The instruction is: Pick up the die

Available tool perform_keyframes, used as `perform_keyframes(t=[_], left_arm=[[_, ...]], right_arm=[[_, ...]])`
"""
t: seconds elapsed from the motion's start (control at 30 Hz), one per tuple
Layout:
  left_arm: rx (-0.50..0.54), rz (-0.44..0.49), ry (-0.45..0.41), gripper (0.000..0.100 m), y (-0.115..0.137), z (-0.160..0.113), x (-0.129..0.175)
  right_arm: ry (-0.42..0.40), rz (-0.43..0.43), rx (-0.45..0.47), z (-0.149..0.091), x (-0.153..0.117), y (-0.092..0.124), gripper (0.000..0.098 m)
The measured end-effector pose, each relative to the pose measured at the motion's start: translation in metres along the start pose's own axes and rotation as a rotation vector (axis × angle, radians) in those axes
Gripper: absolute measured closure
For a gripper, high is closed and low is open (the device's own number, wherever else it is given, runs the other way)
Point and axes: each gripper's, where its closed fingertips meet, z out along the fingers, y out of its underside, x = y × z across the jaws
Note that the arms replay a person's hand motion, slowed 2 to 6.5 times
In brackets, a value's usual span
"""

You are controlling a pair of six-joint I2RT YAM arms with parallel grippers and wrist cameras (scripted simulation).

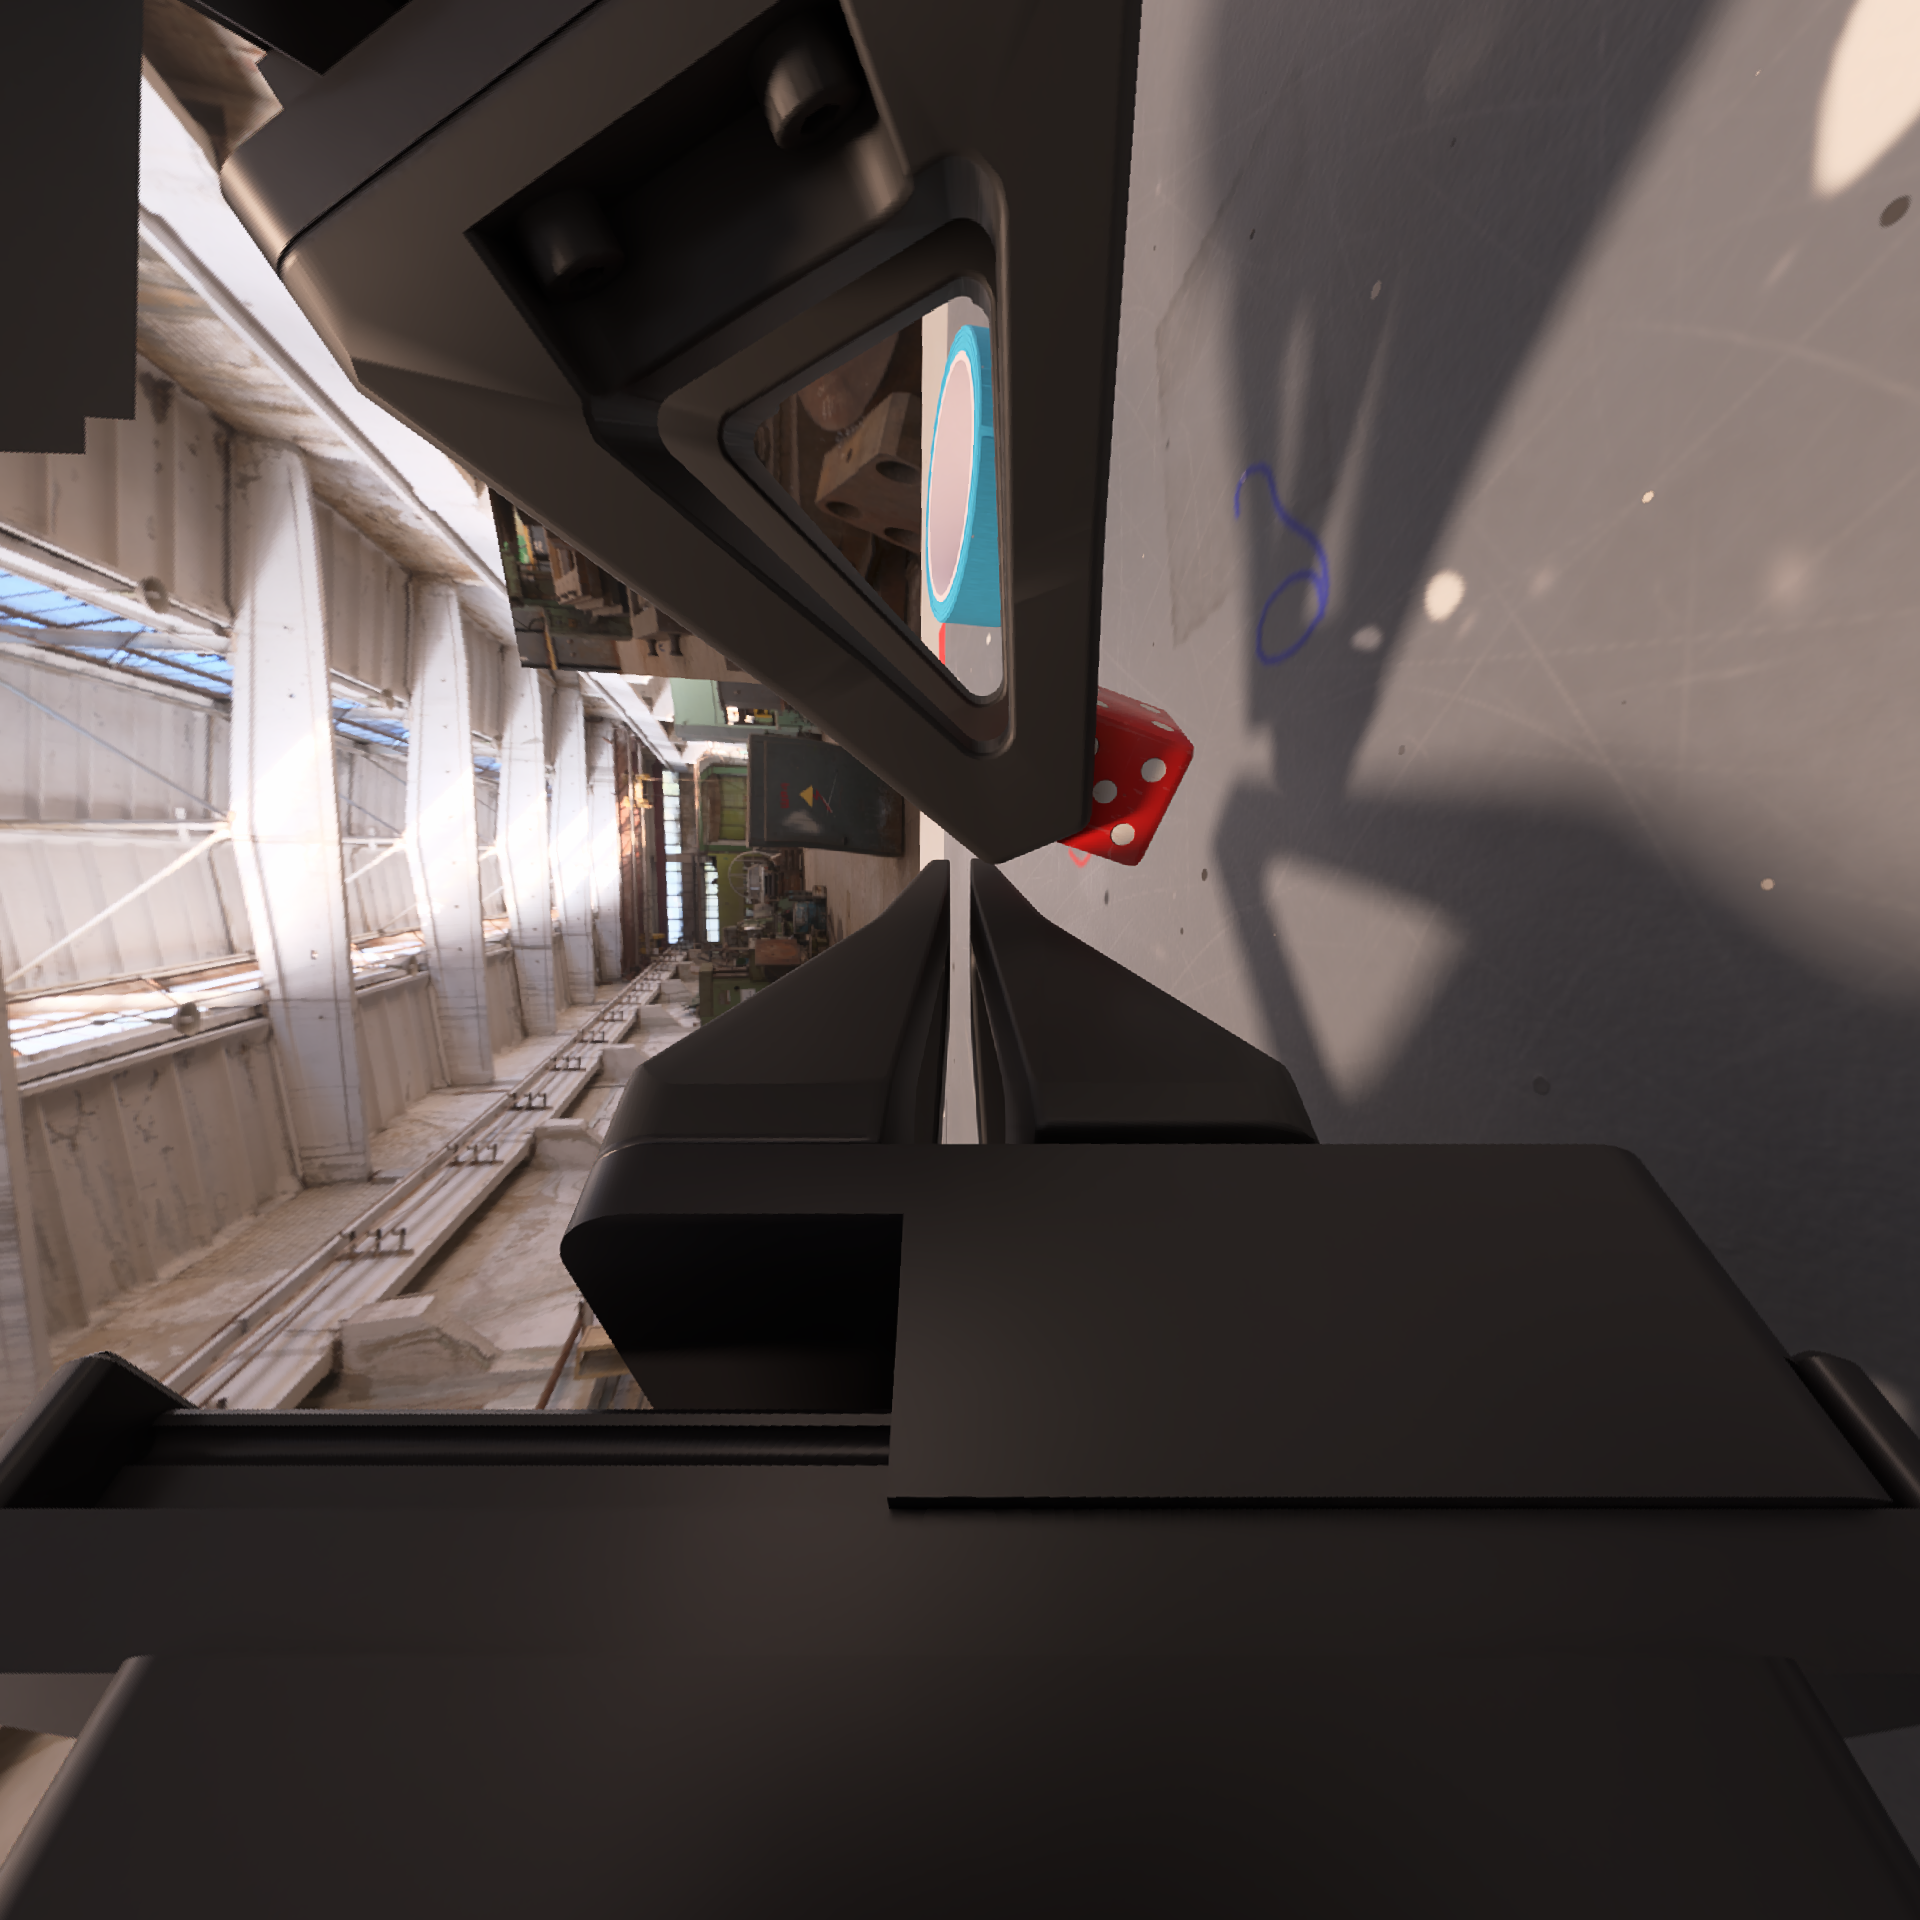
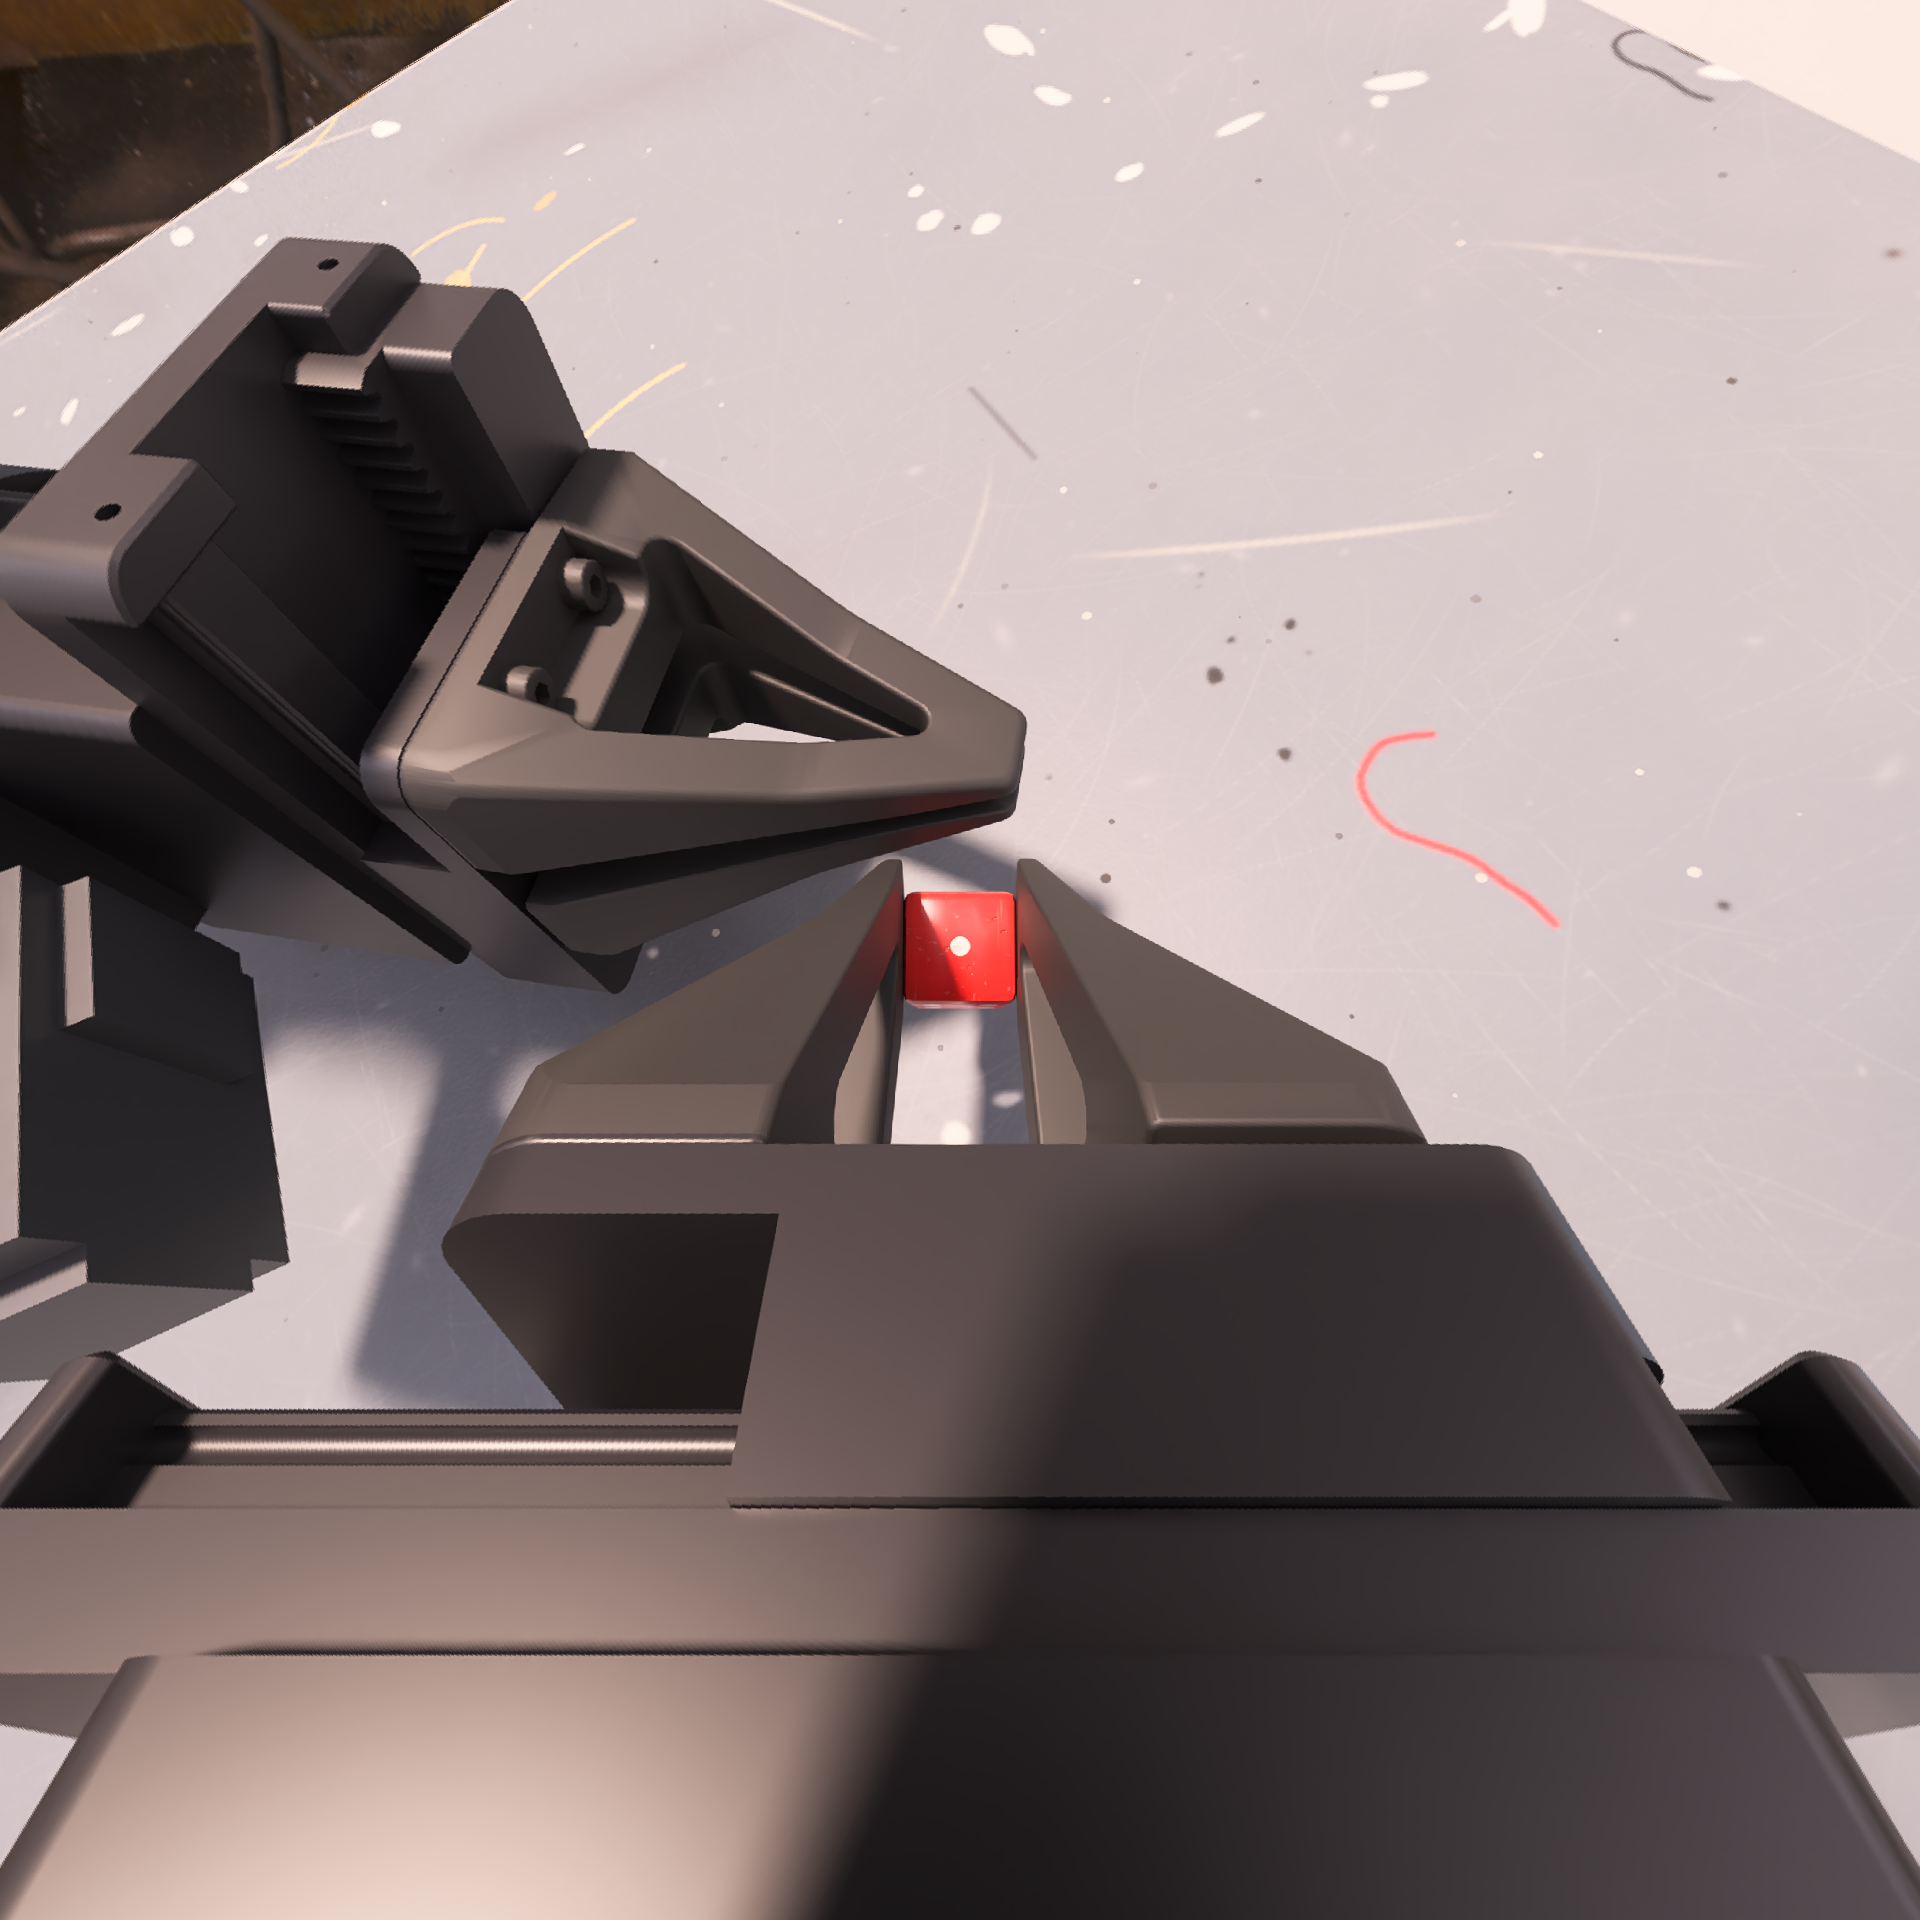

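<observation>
Die [image 2: 958,948] sits at frame centre of the right wrist view, on the speckled table [image 2: 1455,416]. From the left, the left gripper [image 2: 1013,805] intrudes, fingers pressed together. Your right gripper [image 2: 958,883] brackets the die narrowly; squeeze evenly, then lift straight, clear of that neighbour.

Glossy die [image 2: 958,948]; matt tool [image 2: 958,883]; scuffed table [image 2: 1351,416].

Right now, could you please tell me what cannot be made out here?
1. Right wrist view: side faces of the die are covered by the fingers of the right gripper.
2. Left wrist view: much of the die is hidden behind a right gripper finger.
3. Left wrist view: the blue ring shows only through that finger's opening.
</observation>
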Motion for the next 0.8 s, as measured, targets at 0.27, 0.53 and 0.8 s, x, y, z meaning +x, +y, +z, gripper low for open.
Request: perform_keyframes(t=[0.27,0.53,0.8], left_arm=[[-0.002,0.011,-0.008,0.097,-0.0005,-0.0003,-0.0014],[-0.01,0.027,-0.014,0.097,-0.0001,-0.0002,-0.0016],[-0.015,0.01,-0.003,0.097,0.0021,0.0007,0.0003]], right_arm=[[0.001,0.003,0.005,0.0001,0.0004,-0.0014,0.08],[0.002,0.019,0.015,0.0001,0.0008,-0.0038,0.0799],[-0.014,0.032,-0.018,0.0012,-0.0016,0.0034,0.0799]])
